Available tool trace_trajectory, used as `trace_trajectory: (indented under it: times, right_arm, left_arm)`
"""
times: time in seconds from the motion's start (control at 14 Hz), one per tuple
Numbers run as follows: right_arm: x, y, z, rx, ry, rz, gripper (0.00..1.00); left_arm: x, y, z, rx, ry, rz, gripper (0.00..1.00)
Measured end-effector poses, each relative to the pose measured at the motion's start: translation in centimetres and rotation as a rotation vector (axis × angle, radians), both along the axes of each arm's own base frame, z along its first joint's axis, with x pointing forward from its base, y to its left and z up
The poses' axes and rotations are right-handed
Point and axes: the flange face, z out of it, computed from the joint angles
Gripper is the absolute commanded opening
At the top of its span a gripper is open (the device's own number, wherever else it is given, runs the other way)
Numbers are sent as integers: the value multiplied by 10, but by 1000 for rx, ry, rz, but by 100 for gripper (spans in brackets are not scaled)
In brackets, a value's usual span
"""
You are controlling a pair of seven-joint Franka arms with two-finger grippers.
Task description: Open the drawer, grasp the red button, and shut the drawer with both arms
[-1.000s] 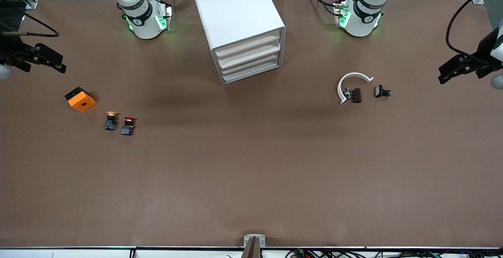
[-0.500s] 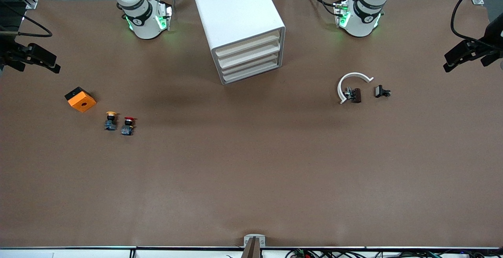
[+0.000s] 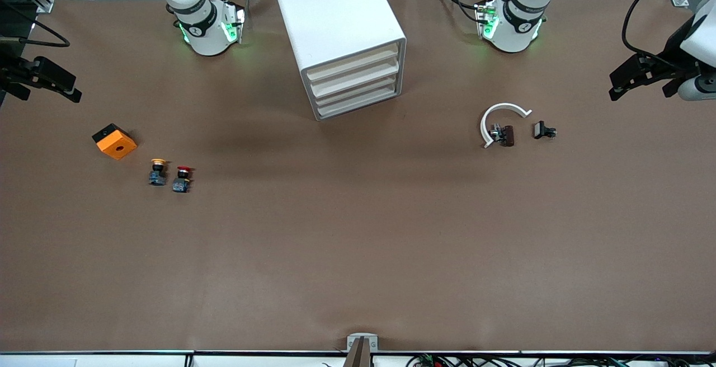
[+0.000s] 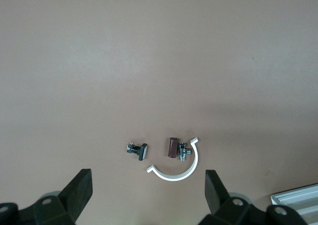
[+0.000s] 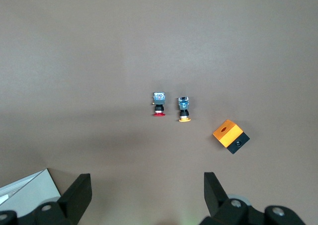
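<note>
Front view shows the task barely begun — the white cabinet (image 3: 341,37) stands between the two arm bases with all its drawers pushed in, and the drawer (image 3: 354,79), second from the top, is shut like the rest. The button (image 3: 182,178) with the red cap lies on the brown surface (image 3: 358,244) toward the right arm's end, just beside a yellow-capped button (image 3: 158,172) and near an orange cube (image 3: 114,141). Toward the left arm's end sit a white curved piece (image 3: 499,119), a small brown part (image 3: 506,135) touching it, and a black clip (image 3: 543,130).

The right gripper (image 3: 47,81) hangs over its end of the surface, fingers apart and empty; the left gripper (image 3: 637,76) hangs over the other end, fingers likewise spread, holding nothing. Neither is near the cabinet or the button.

Everything remains, as I judge it — pulling the drawer out, picking up the button, then closing the drawer.
</note>
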Motion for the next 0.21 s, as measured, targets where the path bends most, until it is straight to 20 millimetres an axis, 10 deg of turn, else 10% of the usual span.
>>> trace_trajectory:
  times: [0.21]
  right_arm:
    - [0,-3,1,0,-2,-5,100]
  left_arm:
    - [0,1,0,-3,-1,2,100]
